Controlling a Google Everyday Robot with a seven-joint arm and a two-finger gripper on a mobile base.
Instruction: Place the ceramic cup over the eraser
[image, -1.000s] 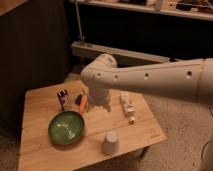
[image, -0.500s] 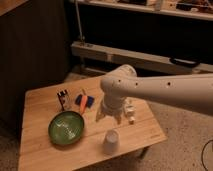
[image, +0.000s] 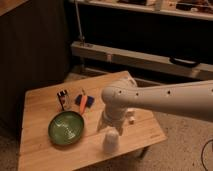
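Observation:
The white ceramic cup (image: 111, 141) stands upside down near the front edge of the wooden table (image: 40, 150). The dark eraser (image: 62, 98) stands upright at the back left of the table, well apart from the cup. My white arm reaches in from the right and bends down. My gripper (image: 107, 126) hangs just above and slightly behind the cup, its open fingers showing below the wrist.
A green round bowl (image: 66, 128) sits left of the cup. Orange and blue small objects (image: 84, 101) lie right of the eraser. A white bar-shaped object (image: 131, 118) shows partly behind my arm. Shelving and a rail stand behind the table.
My arm has swung right and forward over the table, and the gripper has come down toward the cup. The objects on the table have not moved.

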